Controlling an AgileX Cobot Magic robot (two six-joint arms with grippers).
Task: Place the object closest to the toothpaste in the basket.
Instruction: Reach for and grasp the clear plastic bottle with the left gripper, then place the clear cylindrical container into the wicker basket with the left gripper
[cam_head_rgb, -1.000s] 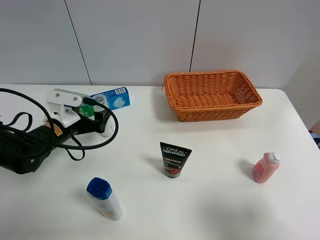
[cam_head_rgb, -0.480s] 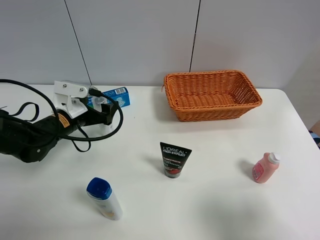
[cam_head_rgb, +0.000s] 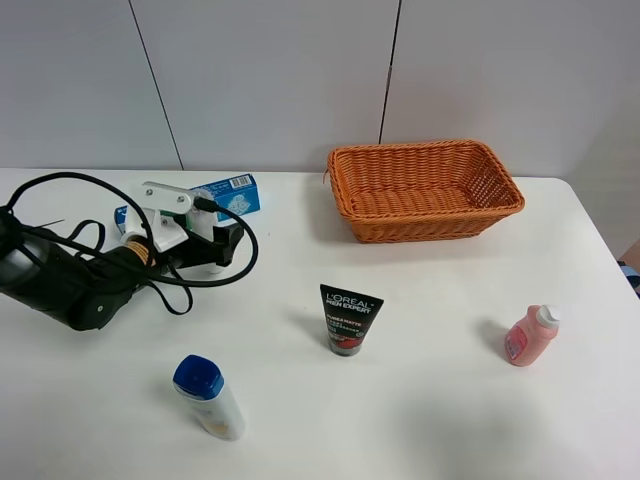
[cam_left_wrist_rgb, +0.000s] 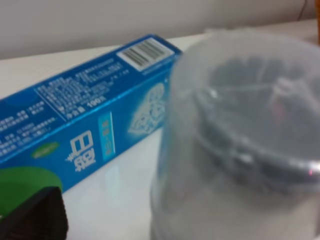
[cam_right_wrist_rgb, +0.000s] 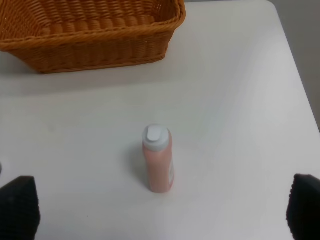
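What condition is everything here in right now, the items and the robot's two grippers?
Basket: empty.
Toothpaste box: lying flat.
Clear container: beside the box.
Black tube: standing on its cap.
Pink bottle: upright, capped.
Blue-capped bottle: capped.
Left gripper: at the container, grip unclear.
Right gripper: open.

The blue toothpaste box (cam_head_rgb: 228, 194) lies flat at the far left of the table (cam_head_rgb: 440, 400). A clear round tub (cam_left_wrist_rgb: 240, 145) (something dark shows inside) stands up just on the near side of it. The orange woven basket (cam_head_rgb: 425, 225) sits far right, open side up.
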